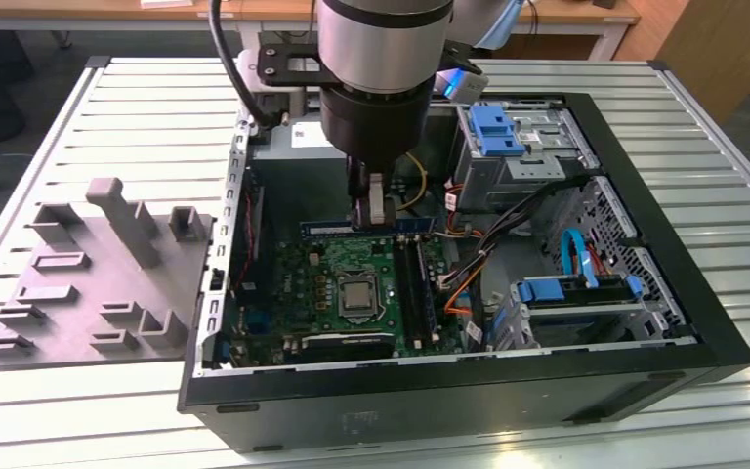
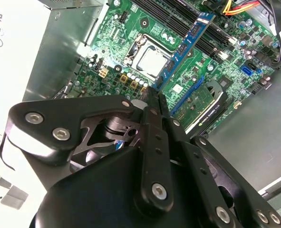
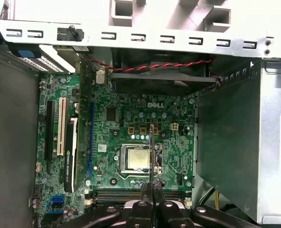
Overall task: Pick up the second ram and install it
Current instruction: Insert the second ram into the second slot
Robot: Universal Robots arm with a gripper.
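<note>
Open PC case [image 1: 453,401] lies on its side on the slatted tabletop [image 1: 114,107]. The arm reaches down into it from above.

Hand [image 1: 372,217]: closed narrow on the second ram [image 1: 329,229], gripping approx. mid-length. The stick hangs level above the green board [image 1: 297,283], held crosswise to the black mem. slots [image 1: 408,278]. Cannot tell whether it touches anything below. In the second wrist view the stick [image 2: 183,47] juts out from the hand [image 2: 152,92] over the board, near the CPU socket [image 2: 150,59].

Obstructions: wire bundle [image 1: 460,274] just beside the slots at the exterior view's right; silver PSU box [image 3: 245,152] near the board edge.

Count: 1 ram in hand, 1 CPU socket, 2 drive bays w/ blue latches [image 1: 495,127] [image 1: 551,291], 1 grey fixture block [image 1: 89,274] outside the case on the tabletop, at the exterior view's left.
</note>
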